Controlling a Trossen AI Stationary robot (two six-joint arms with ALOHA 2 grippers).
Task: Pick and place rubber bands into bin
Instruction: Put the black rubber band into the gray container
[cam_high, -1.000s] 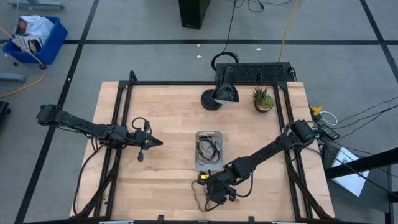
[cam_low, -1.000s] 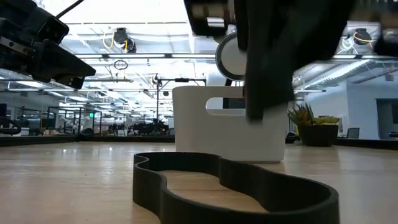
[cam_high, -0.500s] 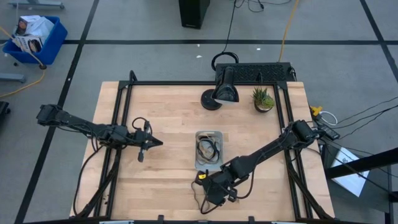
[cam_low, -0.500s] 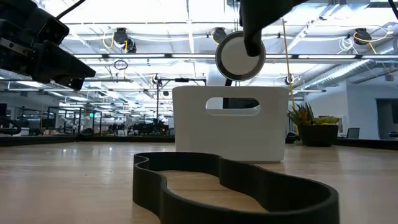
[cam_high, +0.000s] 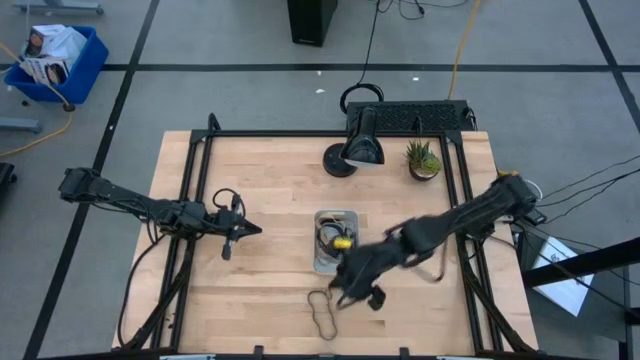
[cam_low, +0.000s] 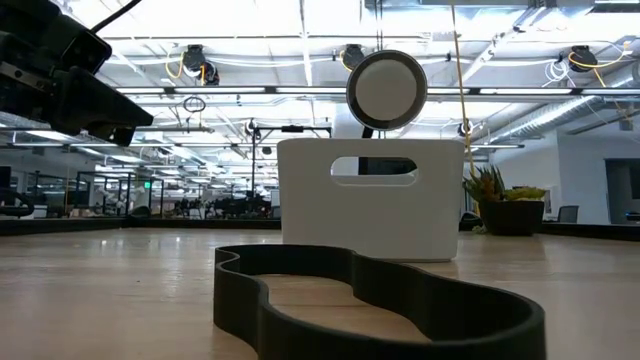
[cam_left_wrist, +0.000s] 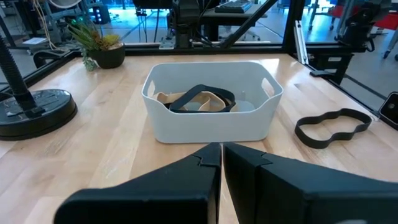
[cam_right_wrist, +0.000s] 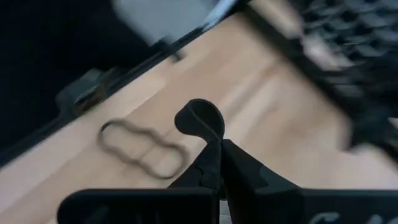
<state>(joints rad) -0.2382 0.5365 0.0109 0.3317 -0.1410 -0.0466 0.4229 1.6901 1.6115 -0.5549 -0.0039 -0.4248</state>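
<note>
Rubber band, dark, held in the right tool (cam_right_wrist: 217, 142): the wrist view shows the two fingers pressed together on a small loop of band (cam_right_wrist: 200, 119) that sticks out beyond the tips. In the high view that tool (cam_high: 345, 283) hangs just off the near end of the bin (cam_high: 335, 240), over the worktop (cam_high: 270, 200). A second dark band (cam_high: 322, 312) lies flat on the worktop close to the front edge, a wavy elongated loop with its long axis running roughly front to back, pointing toward the bin; the low view has it right in front of the lens (cam_low: 370, 300), with the bin (cam_low: 370, 200) standing behind it. The bin's own long axis runs front to back as well. Inside the bin, the left wrist view shows more bands (cam_left_wrist: 199, 101), dark ones lying over tan ones, sprawled across the floor of the tray. The left tool (cam_high: 240, 230) hovers well to the left of the bin, fingers pressed together and empty, pointing toward it.
</note>
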